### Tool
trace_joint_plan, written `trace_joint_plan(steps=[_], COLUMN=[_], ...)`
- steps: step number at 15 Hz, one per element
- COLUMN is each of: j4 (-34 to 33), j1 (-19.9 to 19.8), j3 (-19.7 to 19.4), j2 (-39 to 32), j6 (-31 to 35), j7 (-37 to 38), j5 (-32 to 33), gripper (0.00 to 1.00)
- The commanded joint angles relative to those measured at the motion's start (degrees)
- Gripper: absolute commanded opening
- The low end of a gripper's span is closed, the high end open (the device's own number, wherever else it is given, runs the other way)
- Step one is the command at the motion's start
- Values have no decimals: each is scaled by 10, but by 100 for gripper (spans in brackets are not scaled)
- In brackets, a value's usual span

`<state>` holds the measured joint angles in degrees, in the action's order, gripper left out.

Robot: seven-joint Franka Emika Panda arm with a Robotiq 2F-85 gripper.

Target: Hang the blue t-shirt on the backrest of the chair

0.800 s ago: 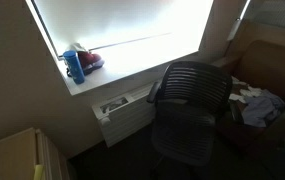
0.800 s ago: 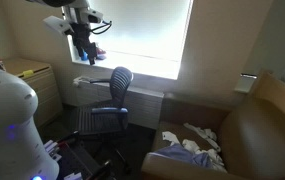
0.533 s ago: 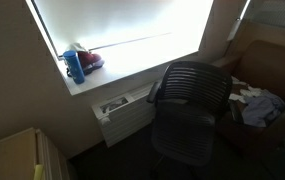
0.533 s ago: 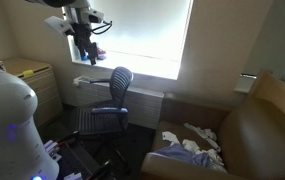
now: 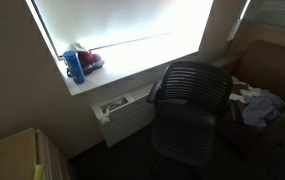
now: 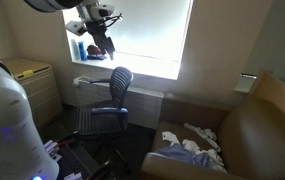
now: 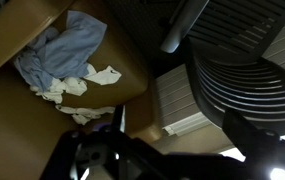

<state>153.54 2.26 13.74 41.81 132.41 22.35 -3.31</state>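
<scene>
Blue t-shirt [image 7: 70, 45] sits crumpled on the seat of the brown armchair [image 6: 252, 120], well apart from the gripper [image 6: 100, 42], which hangs high by the window, roughly over the office chair. In the wrist view the shirt lies at upper left and the mesh backrest [image 7: 247, 70] fills the right side, so as I read it the reach goes down and across, past the chair. Shirt is a bunched heap with no clean long axis, slightly stretched on a diagonal. White cloths [image 7: 87, 85] touch its lower edge, so a low grab risks taking those too; aim for the blue top fold. Jaw opening: cannot tell, the fingers are a dark blur at the bottom of the wrist view and tiny in an exterior view. Nothing is on the backrest yet. Obstacles: the backrest itself on the way over, and the armchair arms. Blue bottle [image 5: 75, 66] and a red item [image 5: 92, 60] sit on the sill near the gripper, with the radiator [image 5: 122, 105] below.
</scene>
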Motion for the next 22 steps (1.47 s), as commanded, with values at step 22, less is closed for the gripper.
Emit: trace_joint_plan(steps=[22], j4=[-113], j1=[-303], j3=[77], j2=[-398], j6=[206], j7=[539], j5=[319], gripper=[100])
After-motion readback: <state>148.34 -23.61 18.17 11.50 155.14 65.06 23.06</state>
